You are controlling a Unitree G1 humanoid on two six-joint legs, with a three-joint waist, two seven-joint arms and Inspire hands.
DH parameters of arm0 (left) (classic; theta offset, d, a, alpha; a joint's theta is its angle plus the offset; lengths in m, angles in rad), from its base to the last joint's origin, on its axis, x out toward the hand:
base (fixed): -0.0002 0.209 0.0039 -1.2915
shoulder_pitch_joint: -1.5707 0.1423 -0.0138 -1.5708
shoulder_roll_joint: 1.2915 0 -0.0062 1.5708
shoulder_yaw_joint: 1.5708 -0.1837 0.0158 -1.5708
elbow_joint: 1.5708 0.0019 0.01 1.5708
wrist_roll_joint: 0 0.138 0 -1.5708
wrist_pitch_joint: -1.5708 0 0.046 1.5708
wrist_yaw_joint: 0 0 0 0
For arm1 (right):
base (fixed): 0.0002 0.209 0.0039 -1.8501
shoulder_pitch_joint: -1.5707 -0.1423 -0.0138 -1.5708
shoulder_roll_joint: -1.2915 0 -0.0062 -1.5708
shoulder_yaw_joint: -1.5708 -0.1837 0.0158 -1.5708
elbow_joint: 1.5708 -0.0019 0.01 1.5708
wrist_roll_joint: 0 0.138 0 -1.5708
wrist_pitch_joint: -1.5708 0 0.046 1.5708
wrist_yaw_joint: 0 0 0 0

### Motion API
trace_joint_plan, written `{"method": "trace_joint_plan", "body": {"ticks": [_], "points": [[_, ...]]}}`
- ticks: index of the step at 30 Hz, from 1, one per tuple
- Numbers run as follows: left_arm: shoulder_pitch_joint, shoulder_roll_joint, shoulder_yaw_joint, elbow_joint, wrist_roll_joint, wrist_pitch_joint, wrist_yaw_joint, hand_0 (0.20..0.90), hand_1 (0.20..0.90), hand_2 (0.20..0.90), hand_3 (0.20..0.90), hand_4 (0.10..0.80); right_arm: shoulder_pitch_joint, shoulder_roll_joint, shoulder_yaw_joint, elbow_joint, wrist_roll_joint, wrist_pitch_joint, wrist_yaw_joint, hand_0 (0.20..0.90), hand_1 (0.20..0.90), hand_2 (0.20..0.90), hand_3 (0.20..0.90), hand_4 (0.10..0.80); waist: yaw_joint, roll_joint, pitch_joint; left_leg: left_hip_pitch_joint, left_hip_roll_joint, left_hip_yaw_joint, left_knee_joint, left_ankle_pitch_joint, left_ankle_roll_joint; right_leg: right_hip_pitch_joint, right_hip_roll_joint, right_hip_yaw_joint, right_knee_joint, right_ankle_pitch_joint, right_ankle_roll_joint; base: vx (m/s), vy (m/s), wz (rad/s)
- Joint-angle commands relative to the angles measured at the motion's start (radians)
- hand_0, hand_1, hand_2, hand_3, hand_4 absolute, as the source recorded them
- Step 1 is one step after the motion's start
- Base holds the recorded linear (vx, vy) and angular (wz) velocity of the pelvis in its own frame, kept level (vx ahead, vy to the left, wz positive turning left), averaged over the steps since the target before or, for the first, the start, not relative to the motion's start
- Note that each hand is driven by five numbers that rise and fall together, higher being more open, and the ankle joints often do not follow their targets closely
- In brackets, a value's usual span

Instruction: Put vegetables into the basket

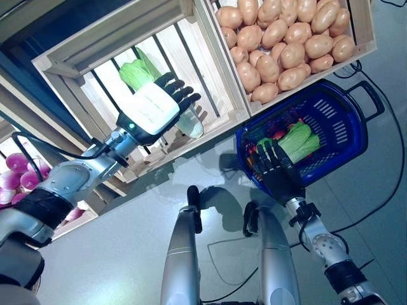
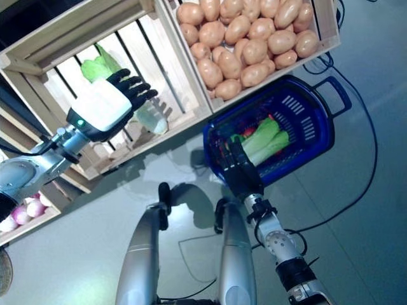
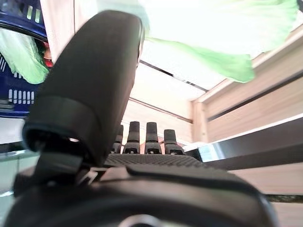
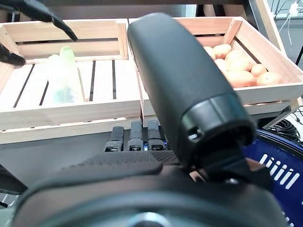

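My left hand (image 1: 152, 108) is open, its fingers straight, over a green leafy cabbage (image 1: 137, 73) that lies in a slatted wooden crate (image 1: 89, 95). The cabbage's pale stem end (image 1: 191, 125) sticks out past the fingers. In the left wrist view the fingers (image 3: 142, 137) reach over the cabbage. The blue basket (image 1: 356, 124) stands on the floor below the stand. A green leafy vegetable (image 1: 299, 140) and small red vegetables (image 1: 278, 135) lie in it. My right hand (image 1: 276, 170) is open at the basket's near rim.
A wooden crate of potatoes (image 1: 286, 44) sits just above the basket. Purple onions (image 1: 19, 171) lie on a lower shelf at the left. Grey floor spreads to the right of the basket.
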Motion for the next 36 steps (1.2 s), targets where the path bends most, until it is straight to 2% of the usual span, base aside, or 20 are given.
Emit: {"method": "trace_joint_plan", "body": {"ticks": [1, 2, 8, 11, 16, 22, 28, 31, 33, 36], "points": [[-0.128, 0.005, 0.047, -0.006, 0.032, 0.007, 0.102, 0.900, 0.900, 0.900, 0.900, 0.800, -0.051, -0.030, -0.012, -0.167, -0.004, -0.019, 0.011, 0.900, 0.900, 0.900, 0.900, 0.800, -0.024, -0.017, -0.001, 0.012, 0.020, 0.057, 0.133, -0.180, 0.025, 0.001, -0.005, 0.045, -0.094, 0.148, 0.026, -0.014, 0.069, -0.19], [-0.127, 0.001, 0.041, 0.001, 0.033, 0.007, 0.092, 0.900, 0.900, 0.900, 0.900, 0.800, -0.051, -0.034, -0.011, -0.169, -0.005, -0.019, 0.007, 0.900, 0.900, 0.900, 0.900, 0.800, -0.025, -0.018, -0.001, 0.024, 0.019, 0.054, 0.143, -0.207, 0.020, 0.014, -0.004, 0.050, -0.085, 0.126, 0.034, 0.055, 0.056, -0.13], [-0.149, -0.042, -0.021, 0.104, 0.034, 0.020, 0.008, 0.900, 0.900, 0.900, 0.900, 0.800, -0.077, -0.053, -0.019, -0.184, -0.029, -0.040, -0.016, 0.900, 0.900, 0.900, 0.900, 0.800, -0.036, -0.021, -0.001, -0.012, 0.026, 0.055, 0.193, -0.239, 0.023, -0.033, -0.011, 0.059, -0.036, 0.109, 0.038, -0.011, 0.053, -0.07], [-0.137, -0.070, -0.041, 0.151, 0.079, 0.061, -0.013, 0.900, 0.900, 0.900, 0.900, 0.800, -0.083, -0.059, -0.026, -0.188, -0.033, -0.038, -0.020, 0.900, 0.900, 0.900, 0.900, 0.800, -0.041, -0.024, -0.001, -0.032, 0.032, 0.051, 0.225, -0.254, 0.023, -0.056, -0.015, 0.065, -0.012, 0.102, 0.040, -0.016, 0.045, -0.01], [-0.117, -0.098, -0.040, 0.211, 0.138, 0.131, 0.049, 0.900, 0.900, 0.900, 0.900, 0.800, -0.084, -0.074, -0.033, -0.192, -0.044, -0.042, -0.002, 0.900, 0.900, 0.900, 0.900, 0.800, -0.043, -0.027, -0.001, -0.073, 0.038, 0.046, 0.283, -0.283, 0.025, -0.097, -0.021, 0.074, 0.036, 0.082, 0.040, -0.014, 0.032, -0.01], [-0.102, -0.133, -0.014, 0.258, 0.132, 0.223, 0.143, 0.900, 0.900, 0.900, 0.900, 0.800, -0.072, -0.078, -0.051, -0.200, -0.068, -0.036, 0.012, 0.900, 0.900, 0.900, 0.900, 0.800, -0.043, -0.031, -0.001, -0.130, 0.044, 0.033, 0.340, -0.307, 0.024, -0.157, -0.031, 0.078, 0.098, 0.061, 0.040, -0.011, 0.021, 0.01], [-0.114, -0.166, -0.014, 0.287, 0.198, 0.265, 0.147, 0.900, 0.900, 0.900, 0.900, 0.800, -0.068, -0.086, -0.074, -0.226, -0.095, -0.051, 0.009, 0.900, 0.900, 0.900, 0.900, 0.800, -0.048, -0.039, -0.001, -0.191, 0.046, 0.023, 0.386, -0.321, 0.026, -0.216, -0.037, 0.081, 0.141, 0.049, 0.040, 0.000, 0.000, 0.00], [-0.125, -0.163, -0.015, 0.284, 0.211, 0.306, 0.164, 0.900, 0.900, 0.900, 0.900, 0.800, -0.062, -0.093, -0.084, -0.240, -0.102, -0.060, 0.012, 0.900, 0.900, 0.900, 0.900, 0.800, -0.050, -0.041, -0.001, -0.228, 0.046, 0.016, 0.424, -0.330, 0.025, -0.251, -0.041, 0.085, 0.171, 0.043, 0.039, 0.000, 0.000, 0.00], [-0.128, -0.159, -0.014, 0.290, 0.269, 0.294, 0.174, 0.900, 0.900, 0.900, 0.900, 0.800, -0.056, -0.092, -0.095, -0.244, -0.100, -0.054, 0.021, 0.900, 0.900, 0.900, 0.900, 0.800, -0.052, -0.041, -0.001, -0.252, 0.048, 0.012, 0.450, -0.336, 0.024, -0.273, -0.043, 0.088, 0.192, 0.039, 0.038, -0.005, 0.012, 0.02], [-0.127, -0.156, -0.017, 0.272, 0.270, 0.313, 0.164, 0.900, 0.900, 0.900, 0.900, 0.800, -0.053, -0.098, -0.104, -0.260, -0.094, -0.041, 0.024, 0.900, 0.900, 0.900, 0.900, 0.800, -0.053, -0.041, -0.001, -0.273, 0.047, 0.010, 0.463, -0.337, 0.027, -0.294, -0.043, 0.091, 0.207, 0.038, 0.038, -0.007, 0.012, -0.01]]}}
